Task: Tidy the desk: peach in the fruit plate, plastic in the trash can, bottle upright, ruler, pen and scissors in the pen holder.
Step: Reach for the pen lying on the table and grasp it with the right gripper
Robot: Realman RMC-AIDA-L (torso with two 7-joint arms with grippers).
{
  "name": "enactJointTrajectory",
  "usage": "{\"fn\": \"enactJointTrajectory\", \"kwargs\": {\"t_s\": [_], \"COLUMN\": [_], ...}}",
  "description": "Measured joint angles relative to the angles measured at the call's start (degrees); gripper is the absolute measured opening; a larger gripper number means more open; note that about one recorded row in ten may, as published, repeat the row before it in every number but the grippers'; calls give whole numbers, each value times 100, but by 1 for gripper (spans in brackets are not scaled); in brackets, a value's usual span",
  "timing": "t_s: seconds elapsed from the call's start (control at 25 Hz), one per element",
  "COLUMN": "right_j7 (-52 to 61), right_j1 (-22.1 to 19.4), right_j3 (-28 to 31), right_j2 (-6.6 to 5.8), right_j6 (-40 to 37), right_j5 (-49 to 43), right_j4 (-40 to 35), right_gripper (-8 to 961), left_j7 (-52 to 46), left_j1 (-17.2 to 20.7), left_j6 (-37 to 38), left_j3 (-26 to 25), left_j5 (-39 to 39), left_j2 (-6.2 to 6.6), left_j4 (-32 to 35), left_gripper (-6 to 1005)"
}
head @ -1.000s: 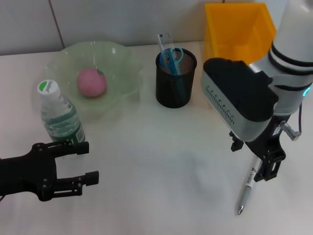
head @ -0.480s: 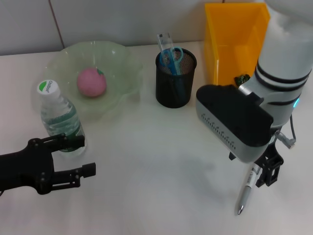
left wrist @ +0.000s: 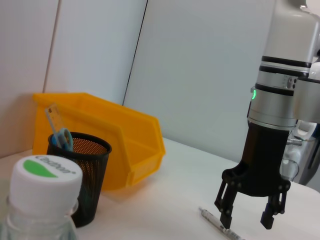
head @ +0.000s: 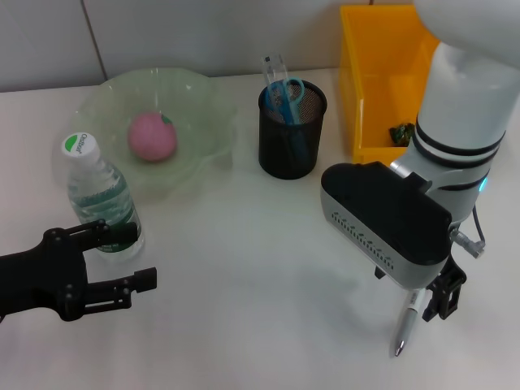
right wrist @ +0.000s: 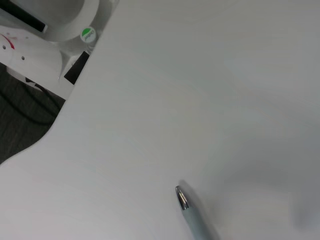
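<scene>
White desk surface [head: 260, 244] is observed with a tiled wall behind. At the near right, the right gripper [left wrist: 248, 218] is positioned low over the pen [head: 406, 323], its fingers spread wide on either side of the pen's upper end, not closed on it. The pen is seen lying flat on the desk. The left gripper [head: 130, 258] is held open beside the upright bottle [head: 99, 195]. The peach [head: 152, 136] is found in the fruit plate [head: 203, 106]. Scissors [head: 286, 91] and ruler [head: 274, 67] are stood in the pen holder [head: 291, 134], beside the trash can [head: 382, 49].
</scene>
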Motion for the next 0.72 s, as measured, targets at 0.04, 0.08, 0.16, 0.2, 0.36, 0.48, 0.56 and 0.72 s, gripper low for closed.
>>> {"fn": "enactJointTrajectory", "kwargs": {"t_s": [0.04,0.08,0.16,0.2,0.36,0.48,0.56,0.72], "right_j7": [-10,-15,-23,-31,-92,-141,-156,-164], "right_j1": [-1,-1,-3,-6,-44,-71,-82,-104], "right_j3": [-23,-49,-126,-168,-233,-239,-242,-255], "right_j2": [0,0,0,0,5,8,13,16], "right_j6": [22,55,125,158,261,300,319,347], "right_j5": [8,12,18,19,22,23,23,21], "right_j4": [32,68,133,179,287,344,352,354], "right_gripper": [779,779,778,778,777,777,776,775], "left_j7": [9,21,24,25,28,29,30,31], "left_j1": [0,1,1,1,1,1,1,1], "left_j6": [-13,-31,-48,-65,-128,-140,-160,-172], "left_j3": [3,6,9,11,13,13,12,5], "left_j5": [0,0,0,-2,-11,-24,-32,-33], "left_j2": [-1,-3,-3,-4,-5,-5,-5,-5], "left_j4": [0,-1,-7,-14,-22,-19,-21,-33], "left_gripper": [758,758,758,757,756,756,755,755]}}
